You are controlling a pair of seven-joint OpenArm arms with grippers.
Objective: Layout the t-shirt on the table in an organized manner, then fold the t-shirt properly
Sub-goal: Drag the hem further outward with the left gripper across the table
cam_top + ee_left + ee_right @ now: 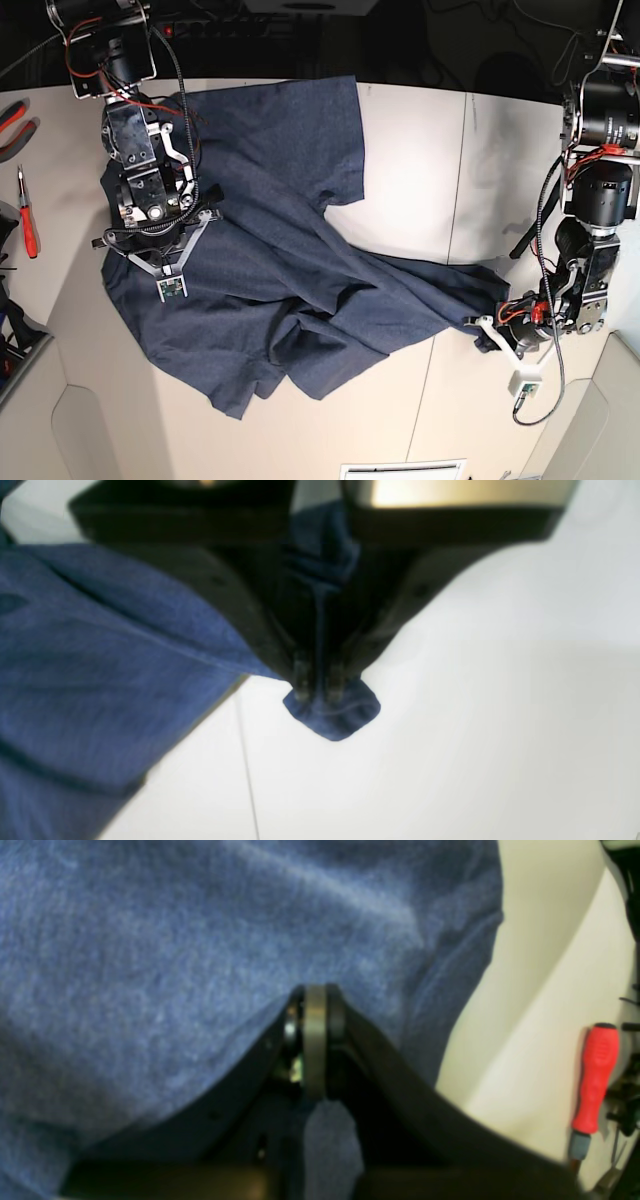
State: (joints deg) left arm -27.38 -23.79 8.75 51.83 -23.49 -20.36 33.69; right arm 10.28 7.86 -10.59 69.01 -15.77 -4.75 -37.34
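The navy-blue t-shirt (270, 240) lies crumpled across the off-white table (420, 150), spread from the far left towards the right. In the base view, one stretched corner of it reaches my left gripper (480, 322) at the right. The left wrist view shows that gripper (317, 692) shut on this corner, with a small tip of cloth (337, 720) sticking out past the fingertips. My right gripper (312, 995) is shut with blue fabric between its fingers and pressed against the shirt's body. In the base view it stands over the shirt's left part (150, 220).
A red-handled screwdriver (27, 215) (595, 1080) and red-handled pliers (10, 118) lie at the table's left edge. A thin dark seam (247, 770) runs across the tabletop below the left gripper. The table's front corners are cut off at an angle.
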